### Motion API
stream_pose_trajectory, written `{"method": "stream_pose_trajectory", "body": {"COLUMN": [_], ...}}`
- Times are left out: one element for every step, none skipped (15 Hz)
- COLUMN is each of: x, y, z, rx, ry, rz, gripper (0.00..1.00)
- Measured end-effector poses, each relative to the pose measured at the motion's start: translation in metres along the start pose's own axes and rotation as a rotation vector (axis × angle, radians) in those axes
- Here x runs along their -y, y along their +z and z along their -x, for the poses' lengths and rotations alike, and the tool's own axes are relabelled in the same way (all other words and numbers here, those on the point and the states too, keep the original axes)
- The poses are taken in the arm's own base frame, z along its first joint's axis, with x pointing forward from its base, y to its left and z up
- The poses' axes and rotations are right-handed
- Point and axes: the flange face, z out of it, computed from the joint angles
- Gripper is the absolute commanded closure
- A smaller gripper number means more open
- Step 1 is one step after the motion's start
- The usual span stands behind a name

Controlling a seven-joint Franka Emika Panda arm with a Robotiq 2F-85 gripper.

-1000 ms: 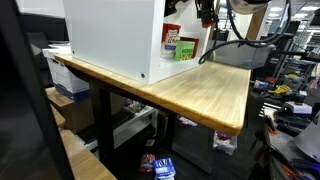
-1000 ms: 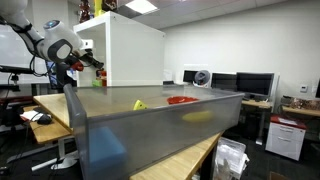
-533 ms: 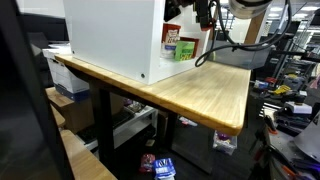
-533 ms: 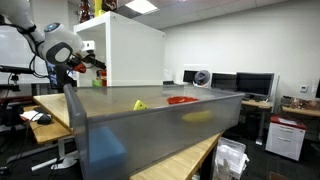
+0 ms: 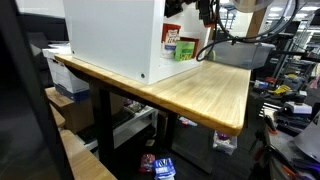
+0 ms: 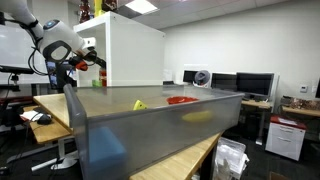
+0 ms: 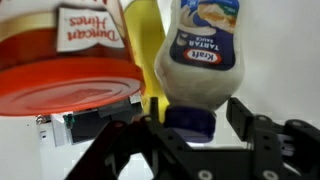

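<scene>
In the wrist view a white Kraft tartar sauce bottle (image 7: 205,55) stands upside down on its dark blue cap (image 7: 190,122), close in front of me. My gripper (image 7: 195,122) is open with one finger on each side of that cap, and a gap shows at the right finger (image 7: 242,115). Left of the bottle is a Duncan Hines tub (image 7: 70,60) with an orange-red lid, and a yellow bottle (image 7: 148,45) stands behind. In both exterior views the gripper (image 5: 206,12) (image 6: 86,62) reaches into the open side of a white cabinet (image 5: 110,35).
The cabinet (image 6: 130,45) stands on a wooden table (image 5: 205,90), and a green box (image 5: 185,50) stands on its shelf. A large grey bin (image 6: 150,130) fills the foreground of an exterior view. Desks, monitors and clutter surround the table.
The arm has risen a little at the cabinet opening. The items on the shelf have not visibly moved.
</scene>
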Motion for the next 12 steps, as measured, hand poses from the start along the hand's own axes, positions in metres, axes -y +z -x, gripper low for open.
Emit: {"method": "stream_pose_trajectory", "body": {"x": [-0.001, 0.001, 0.005, 0.011, 0.016, 0.021, 0.023, 0.023, 0.023, 0.022, 0.022, 0.022], "y": [-0.001, -0.001, -0.003, -0.005, -0.007, -0.009, -0.011, -0.012, -0.013, -0.013, -0.015, -0.016], "z": [0.001, 0.001, 0.002, 0.002, 0.002, 0.002, 0.002, 0.001, 0.0, -0.001, -0.002, -0.002], "rx": [0.001, 0.001, -0.001, 0.0, 0.002, 0.005, 0.01, 0.019, 0.025, 0.034, 0.045, 0.051], "ry": [-0.004, -0.006, -0.011, -0.019, -0.024, -0.029, -0.037, -0.049, -0.056, -0.061, -0.066, -0.07], "rz": [0.004, 0.002, -0.003, -0.014, -0.023, -0.033, -0.039, -0.042, -0.044, -0.046, -0.05, -0.052], "gripper": [0.62, 0.66, 0.7, 0.73, 0.76, 0.8, 0.81, 0.81, 0.81, 0.81, 0.81, 0.81]}}
